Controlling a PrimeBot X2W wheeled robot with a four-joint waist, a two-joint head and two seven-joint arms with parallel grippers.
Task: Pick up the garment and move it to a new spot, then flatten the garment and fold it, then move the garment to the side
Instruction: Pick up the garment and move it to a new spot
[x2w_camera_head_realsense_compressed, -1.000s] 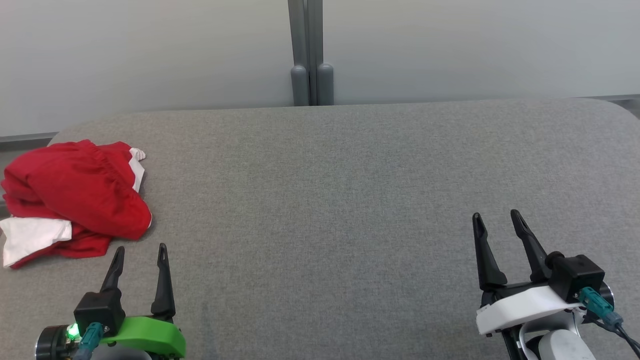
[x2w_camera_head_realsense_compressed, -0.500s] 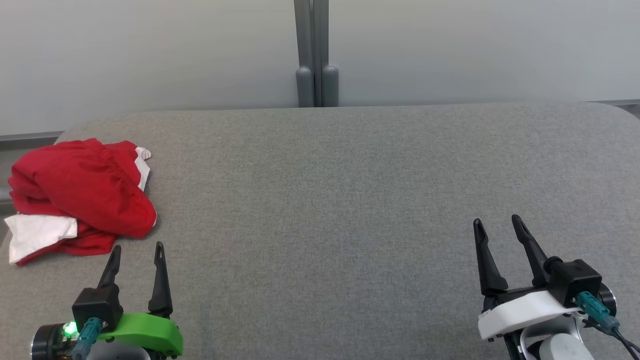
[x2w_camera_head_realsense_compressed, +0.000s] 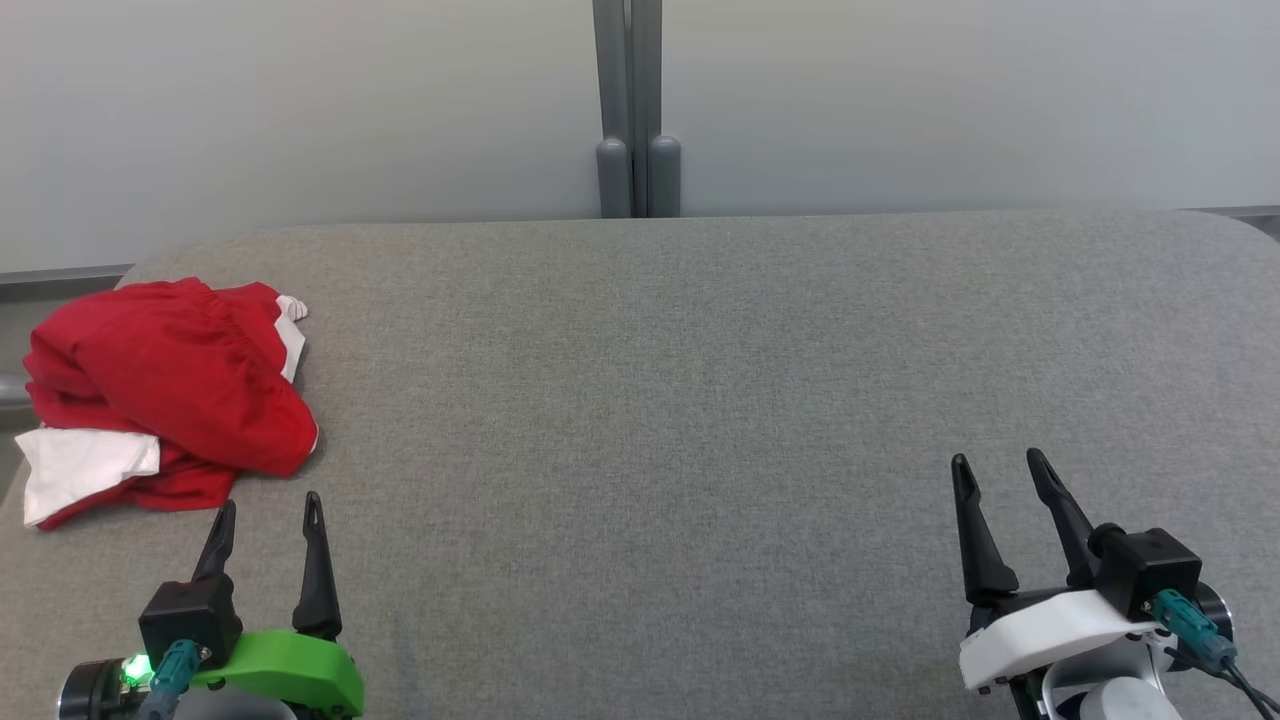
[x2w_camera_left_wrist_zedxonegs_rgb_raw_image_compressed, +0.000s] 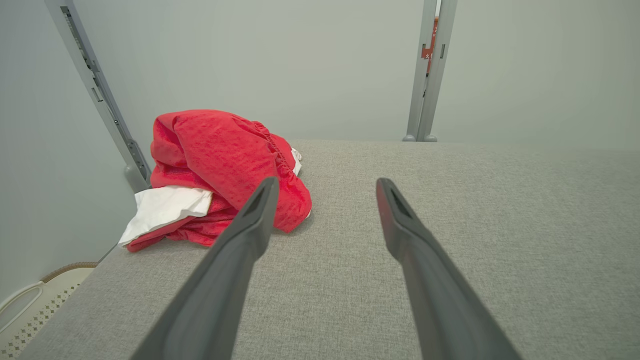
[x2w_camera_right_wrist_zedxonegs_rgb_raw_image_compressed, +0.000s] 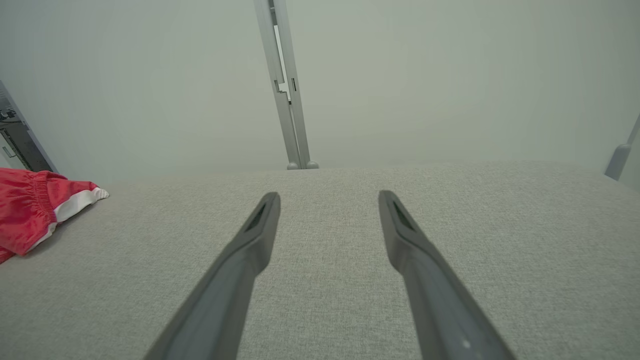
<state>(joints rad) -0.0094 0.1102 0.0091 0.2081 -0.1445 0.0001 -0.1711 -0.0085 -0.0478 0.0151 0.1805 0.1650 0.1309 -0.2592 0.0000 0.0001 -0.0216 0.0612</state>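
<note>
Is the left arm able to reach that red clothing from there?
Probably yes: the left gripper is open, just short of the red garment, with only bare grey surface between them.

No writing can be read, and the red marking (x2w_camera_left_wrist_zedxonegs_rgb_raw_image_compressed: 429, 50) on the grey post (x2w_camera_left_wrist_zedxonegs_rgb_raw_image_compressed: 423, 105) is too small to decipher.

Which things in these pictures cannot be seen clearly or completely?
Crumpled red and white fabric garment: head view, its own folds hide its shape and underside; right wrist view, the left edge cuts it.
Pale perforated object: left wrist view, cut by the corner, partly behind the grey fabric table.
Red mark on the grey metal post: left wrist view, too small to read.
</note>
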